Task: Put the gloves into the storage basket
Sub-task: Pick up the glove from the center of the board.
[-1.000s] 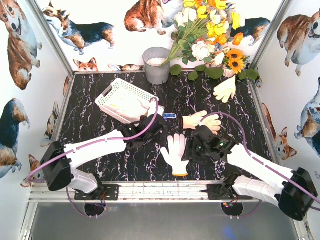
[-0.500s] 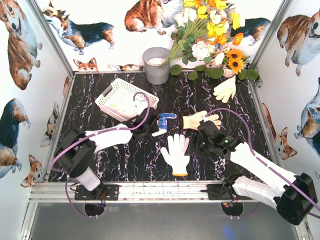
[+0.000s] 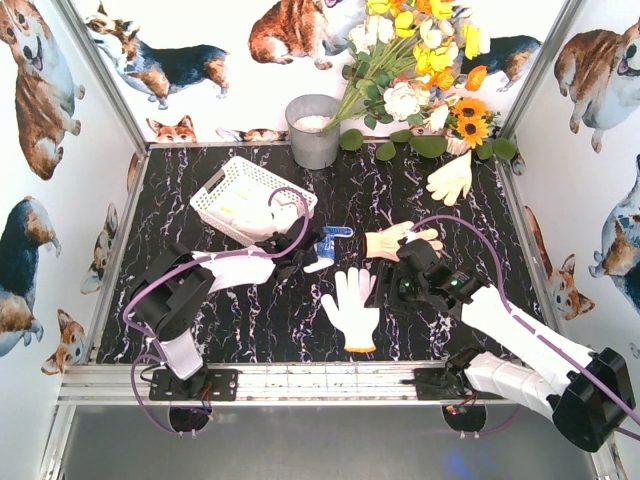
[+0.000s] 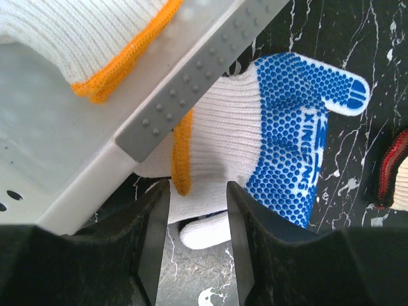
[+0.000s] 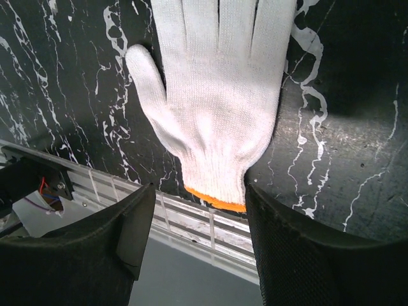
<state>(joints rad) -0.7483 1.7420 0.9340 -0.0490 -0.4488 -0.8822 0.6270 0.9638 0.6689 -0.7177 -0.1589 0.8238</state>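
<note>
The storage basket (image 3: 212, 185) sits at far left. Beside its rim, our left gripper (image 4: 196, 191) is closing on the soft, light blue-and-white glove (image 4: 280, 127) at its cuff. Our right gripper (image 5: 199, 191) hangs open and empty over the limp white knit glove (image 5: 217, 95), which we judge best taken at the cuff.
</note>
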